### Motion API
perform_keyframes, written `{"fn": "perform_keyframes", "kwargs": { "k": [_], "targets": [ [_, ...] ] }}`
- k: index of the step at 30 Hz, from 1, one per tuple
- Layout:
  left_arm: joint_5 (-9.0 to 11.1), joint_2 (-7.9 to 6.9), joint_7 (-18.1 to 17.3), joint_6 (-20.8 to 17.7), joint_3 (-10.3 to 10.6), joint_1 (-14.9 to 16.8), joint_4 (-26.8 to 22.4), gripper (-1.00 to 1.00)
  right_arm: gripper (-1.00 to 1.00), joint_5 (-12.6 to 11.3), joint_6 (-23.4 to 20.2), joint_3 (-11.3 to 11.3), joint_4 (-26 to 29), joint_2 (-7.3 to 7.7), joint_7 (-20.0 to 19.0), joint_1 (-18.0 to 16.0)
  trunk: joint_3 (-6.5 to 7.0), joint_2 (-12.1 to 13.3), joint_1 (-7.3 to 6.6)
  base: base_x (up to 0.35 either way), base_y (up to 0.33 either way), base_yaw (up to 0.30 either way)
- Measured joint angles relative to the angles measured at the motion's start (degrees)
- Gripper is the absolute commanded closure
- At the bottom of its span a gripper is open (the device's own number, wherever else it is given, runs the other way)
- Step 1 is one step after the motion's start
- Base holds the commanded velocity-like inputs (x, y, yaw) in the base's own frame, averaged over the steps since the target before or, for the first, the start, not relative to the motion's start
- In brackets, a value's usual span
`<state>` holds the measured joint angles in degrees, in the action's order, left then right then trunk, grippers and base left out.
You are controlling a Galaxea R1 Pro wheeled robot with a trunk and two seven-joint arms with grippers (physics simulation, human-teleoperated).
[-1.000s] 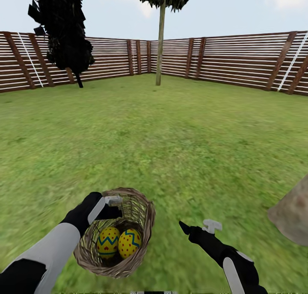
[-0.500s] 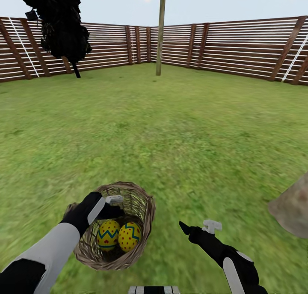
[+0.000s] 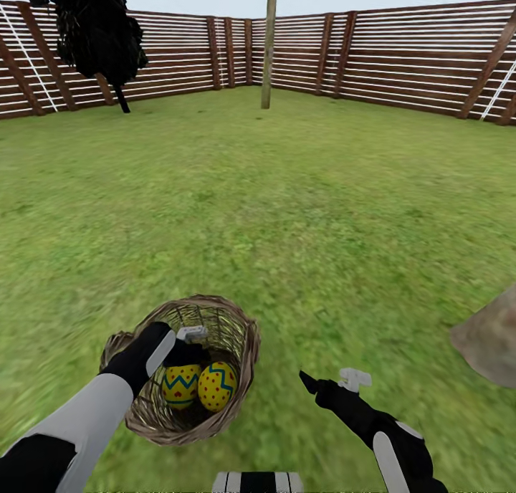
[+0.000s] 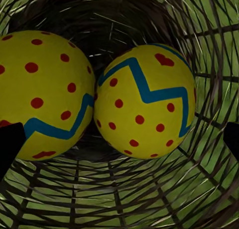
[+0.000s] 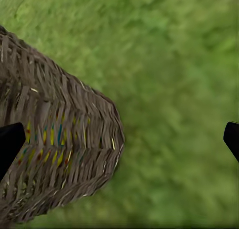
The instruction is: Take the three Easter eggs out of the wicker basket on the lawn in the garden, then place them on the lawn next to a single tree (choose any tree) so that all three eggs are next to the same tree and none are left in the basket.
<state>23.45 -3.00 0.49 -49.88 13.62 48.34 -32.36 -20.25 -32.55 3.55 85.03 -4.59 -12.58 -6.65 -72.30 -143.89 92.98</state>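
The left end effector [image 3: 188, 344] reaches into the mouth of the wicker basket [image 3: 236, 378], its fingers spread apart in the left wrist view with nothing between them, just short of two Easter eggs. The left egg [image 4: 42, 94] and the right egg [image 4: 144, 102] lie side by side, touching, deep in the basket; in the head view they show as a pair [image 3: 199, 385]. The basket lies tipped on the lawn [image 3: 287, 213], near and left of centre. The right end effector [image 3: 331, 384] hovers released over grass just right of the basket, whose woven wall [image 5: 59, 154] shows in the right wrist view. At the right edge sits a grey-brown mottled shape [image 3: 491, 346]. Far off, a thin trunk [image 3: 269, 41] and a dark bushy tree [image 3: 97, 27] stand before the wooden fence [image 3: 401, 56].
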Motion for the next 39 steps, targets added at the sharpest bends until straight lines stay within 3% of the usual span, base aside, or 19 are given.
{"fn": "perform_keyframes", "kwargs": {
  "k": [21, 34, 39],
  "targets": [
    [0.03, 0.0, 0.02, 1.42, 0.7, -0.02, 0.0, -1.0, -1.0, -0.85, -0.04, 1.1, 4.5, 0.81, -0.42, 0.17, -4.66, -0.28, 0.54, 0.0, 0.0, 0.0],
    [0.12, 0.15, -0.14, 3.4, 1.14, -0.02, -0.14, -1.0, -1.0, -0.94, -0.1, 1.12, 4.64, 0.99, -0.36, 0.39, -4.66, -0.29, 0.54, 0.0, 0.0, 0.0],
    [0.37, 0.0, -2.39, 3.56, 1.26, -0.02, -0.18, -1.0, -1.0, -0.89, -0.1, 1.12, 4.59, 1.01, -0.35, 0.4, -4.66, -0.29, 0.54, 0.0, 0.0, 0.0]
  ]
}}
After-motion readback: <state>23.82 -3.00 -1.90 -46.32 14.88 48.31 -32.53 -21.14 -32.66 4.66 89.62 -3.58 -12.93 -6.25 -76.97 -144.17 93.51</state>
